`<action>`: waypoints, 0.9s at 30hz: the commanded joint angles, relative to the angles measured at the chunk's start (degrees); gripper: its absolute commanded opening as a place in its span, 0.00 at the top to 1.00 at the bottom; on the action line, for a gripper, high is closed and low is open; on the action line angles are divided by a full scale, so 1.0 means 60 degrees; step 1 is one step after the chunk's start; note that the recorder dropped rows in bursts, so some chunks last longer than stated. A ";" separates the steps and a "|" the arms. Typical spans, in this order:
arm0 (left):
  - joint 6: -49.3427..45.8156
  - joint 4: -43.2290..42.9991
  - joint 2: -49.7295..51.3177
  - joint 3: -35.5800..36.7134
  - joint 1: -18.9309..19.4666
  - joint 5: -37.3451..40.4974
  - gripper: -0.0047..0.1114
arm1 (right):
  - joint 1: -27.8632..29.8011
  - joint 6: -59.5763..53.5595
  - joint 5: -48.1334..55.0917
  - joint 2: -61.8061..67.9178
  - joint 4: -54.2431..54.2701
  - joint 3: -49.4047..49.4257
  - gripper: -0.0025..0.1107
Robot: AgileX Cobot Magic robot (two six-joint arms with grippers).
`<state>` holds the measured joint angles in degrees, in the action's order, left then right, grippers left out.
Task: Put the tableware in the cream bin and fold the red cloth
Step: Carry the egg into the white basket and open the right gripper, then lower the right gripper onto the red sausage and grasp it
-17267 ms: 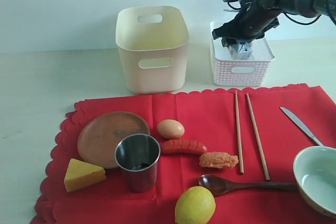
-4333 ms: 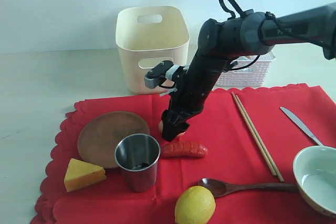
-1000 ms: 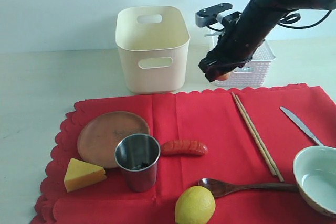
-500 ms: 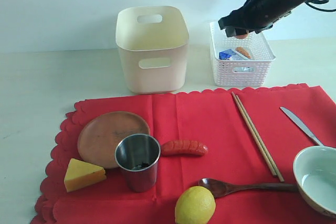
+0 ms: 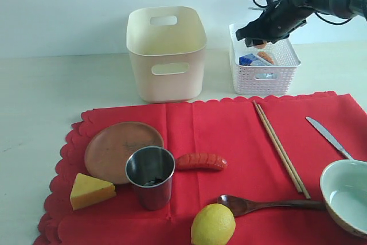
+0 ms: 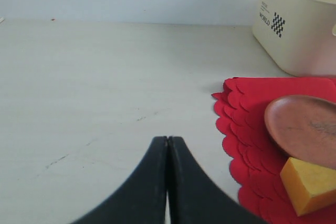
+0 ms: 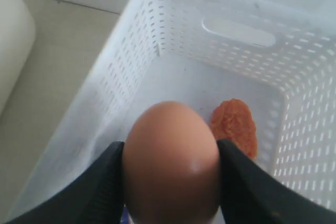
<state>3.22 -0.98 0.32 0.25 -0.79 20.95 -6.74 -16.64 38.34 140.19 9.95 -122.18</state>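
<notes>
The right tool [image 5: 256,37] clamps the egg [image 7: 170,166] above the white basket [image 5: 265,78], apparently clearing the red cloth [image 5: 229,130]; the left tool [image 6: 168,182] sits closed.

The word "WORLD" stands in dark capitals on one outer wall of the cream bin [image 6: 299,40], as the left wrist view shows it; a black-and-white chequered square [image 6: 279,23] sits just beside the word; the print on the blue carton [image 5: 250,59] in the far right white basket [image 5: 266,80] is too small to read.
</notes>
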 commanded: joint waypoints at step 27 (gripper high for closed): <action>0.0026 0.0022 -0.0053 -0.0041 -0.0064 -0.0135 0.96 | 0.0010 -0.1010 0.4463 -0.1887 0.1183 -0.0180 0.22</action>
<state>3.22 -0.98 0.32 0.25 -0.79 20.95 -6.74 -18.89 60.26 130.80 10.02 -123.31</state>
